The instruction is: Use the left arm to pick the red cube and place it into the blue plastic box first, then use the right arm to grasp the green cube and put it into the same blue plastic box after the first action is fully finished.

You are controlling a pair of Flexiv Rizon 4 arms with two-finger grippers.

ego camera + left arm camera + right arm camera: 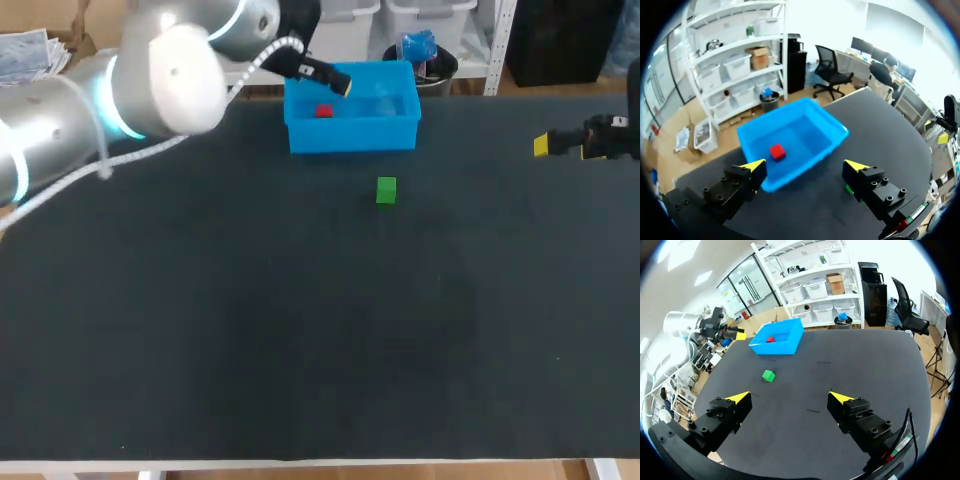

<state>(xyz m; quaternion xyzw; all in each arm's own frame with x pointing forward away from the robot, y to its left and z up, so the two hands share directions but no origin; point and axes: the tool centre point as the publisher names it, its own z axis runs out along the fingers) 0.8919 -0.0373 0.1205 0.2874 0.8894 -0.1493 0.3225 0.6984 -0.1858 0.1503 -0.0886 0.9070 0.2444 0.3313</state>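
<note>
Green cube (pixel 386 190) — open tabletop (pixel 300 330) all round

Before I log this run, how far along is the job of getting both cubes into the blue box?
Done: the small red cube lies inside the blue plastic box, and the left gripper is open and empty by the box. In hand: nothing; the right gripper is open, well short of the small green cube. Left: that cube sits on the black table in front of the box, not yet picked.
</note>
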